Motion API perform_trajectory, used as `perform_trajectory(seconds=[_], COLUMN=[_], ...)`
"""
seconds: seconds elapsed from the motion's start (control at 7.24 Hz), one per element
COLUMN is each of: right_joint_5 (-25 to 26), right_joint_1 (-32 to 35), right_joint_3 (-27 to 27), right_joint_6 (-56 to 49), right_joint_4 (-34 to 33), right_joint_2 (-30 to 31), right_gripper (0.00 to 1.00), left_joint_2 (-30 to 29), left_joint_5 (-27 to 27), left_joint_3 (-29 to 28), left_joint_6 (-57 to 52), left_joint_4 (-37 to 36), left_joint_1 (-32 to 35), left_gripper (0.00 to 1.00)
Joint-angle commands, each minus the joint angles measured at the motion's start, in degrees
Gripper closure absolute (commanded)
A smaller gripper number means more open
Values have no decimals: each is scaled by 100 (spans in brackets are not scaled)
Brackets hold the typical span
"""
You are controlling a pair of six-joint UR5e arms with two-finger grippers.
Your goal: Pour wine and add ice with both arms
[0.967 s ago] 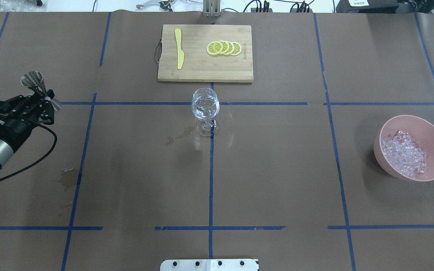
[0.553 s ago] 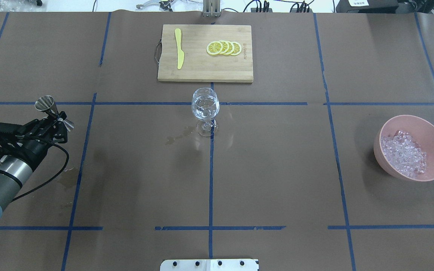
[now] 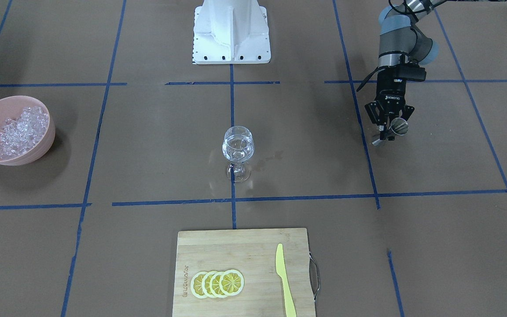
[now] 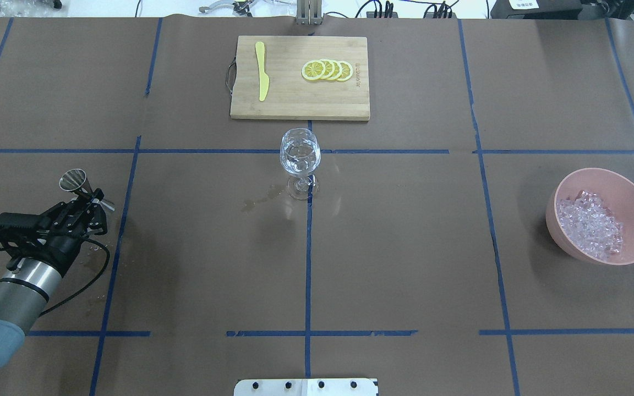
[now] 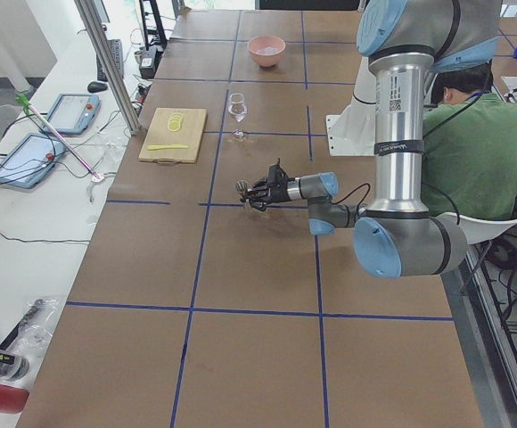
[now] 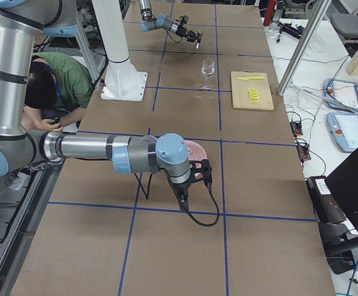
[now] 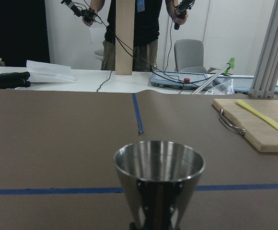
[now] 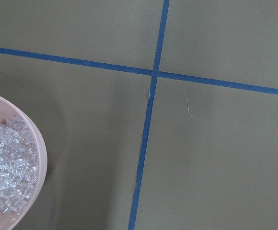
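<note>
**A:** Ice (image 4: 589, 223), where is it?

**B:** Heaped in the pink bowl (image 4: 633, 187) far to my right, well apart from the wine glass (image 4: 300, 154).

**A:** And your pincers?

**B:** My left gripper (image 4: 90, 204) is clamped on a steel jigger (image 4: 72, 180) (upright, wide mouth on top). My right gripper (image 6: 197, 169) hangs by the bowl. Its fingers: apart or together, I cannot tell.

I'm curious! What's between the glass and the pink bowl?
Between glass and bowl, only brown table crossed by a blue tape line; overhead view shows it.

Bright even overhead light; soft shadows; sharp views; ice (image 4: 590, 223) glints.
</note>
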State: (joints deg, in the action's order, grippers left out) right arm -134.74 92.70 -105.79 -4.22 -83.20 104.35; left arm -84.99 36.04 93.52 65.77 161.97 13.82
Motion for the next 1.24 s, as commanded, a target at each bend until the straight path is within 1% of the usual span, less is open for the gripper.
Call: perform_trajectory(seconds=[0.0, 0.41, 0.97, 1.11], right_joint_5=[0, 0, 0, 0], right_joint_1=[11, 28, 37, 46], right_joint_3=[-3, -3, -12, -12], right_joint_6=[0, 0, -8, -8], right_joint_4=[6, 6, 15, 15], right_joint_2=[15, 32, 67, 76], right_gripper=[0, 0, 0, 0], left_joint_2=[0, 0, 0, 0], left_joint_5=[-280, -290, -290, -299], left_joint_3=[-88, -219, -220, -229], left_joint_6=[59, 138, 138, 138], left_joint_4=[10, 10, 10, 10], left_joint_1=[-212, -371, -441, -442], left_gripper=[100, 100, 100, 97])
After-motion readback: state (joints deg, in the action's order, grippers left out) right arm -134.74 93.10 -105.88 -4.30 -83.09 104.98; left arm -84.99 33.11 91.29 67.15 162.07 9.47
